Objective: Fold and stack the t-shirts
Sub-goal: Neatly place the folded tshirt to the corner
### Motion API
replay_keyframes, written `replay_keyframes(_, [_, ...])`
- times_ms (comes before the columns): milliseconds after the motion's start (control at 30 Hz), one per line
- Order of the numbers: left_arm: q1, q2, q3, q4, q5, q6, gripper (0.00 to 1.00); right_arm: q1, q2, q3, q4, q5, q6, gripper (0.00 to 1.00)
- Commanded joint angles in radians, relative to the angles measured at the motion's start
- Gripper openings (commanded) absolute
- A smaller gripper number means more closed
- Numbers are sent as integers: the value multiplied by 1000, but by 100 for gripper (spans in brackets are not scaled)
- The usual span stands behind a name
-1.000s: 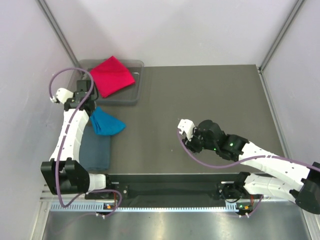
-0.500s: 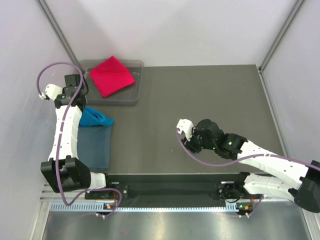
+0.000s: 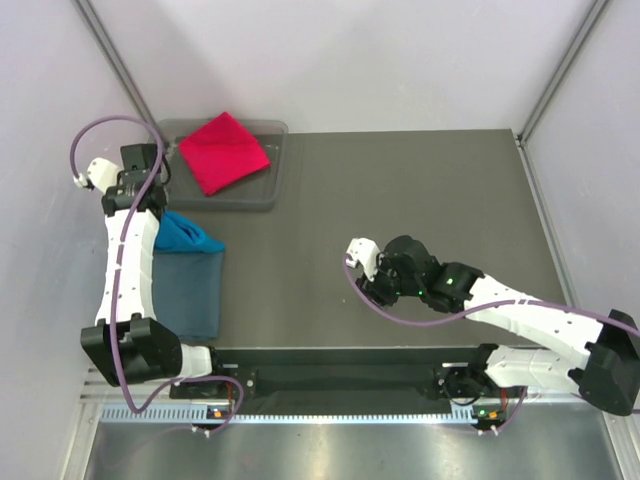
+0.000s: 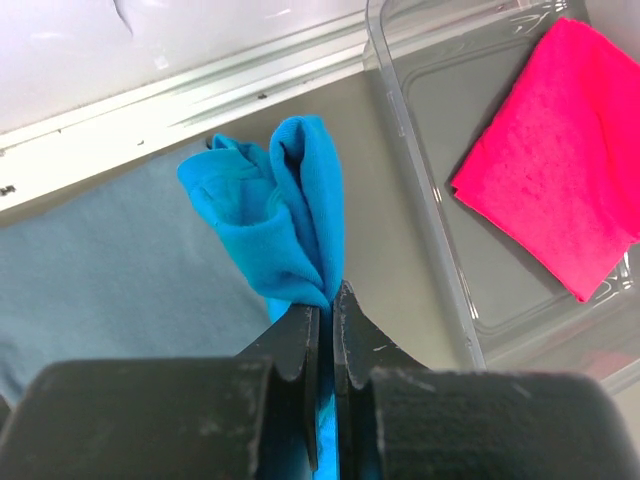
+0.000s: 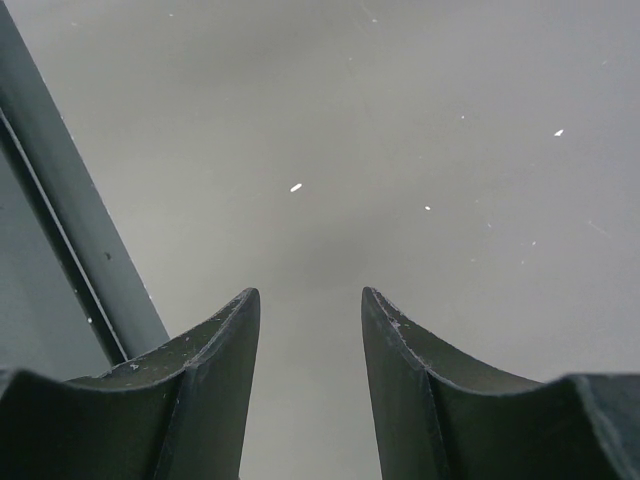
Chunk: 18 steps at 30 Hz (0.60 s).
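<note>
Left gripper (image 4: pixel 324 310) pinches bunched turquoise t-shirt (image 4: pixel 275 225), folds drooping.

White arm segments (image 3: pixel 128 270), black joints (image 3: pixel 440 282), looping purple cables (image 3: pixel 98 131), black bases (image 3: pixel 130 352)

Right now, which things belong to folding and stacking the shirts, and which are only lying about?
For the job: blue shirt, pinched in the left gripper; red shirt; grey shirt.
Lying about: plastic tray, under the red shirt.
</note>
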Motion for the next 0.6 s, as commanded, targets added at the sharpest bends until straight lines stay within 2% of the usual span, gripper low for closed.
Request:
replay_keyframes(0, [14, -43, 52, 24, -7, 63, 0, -11, 5, 38, 56, -23, 19, 46])
replay_keyframes(133, [20, -28, 75, -2, -13, 75, 0, -11, 11, 28, 65, -30, 30, 46])
replay_keyframes(567, [37, -52, 15, -33, 7, 75, 0, -11, 23, 5, 90, -31, 38, 46])
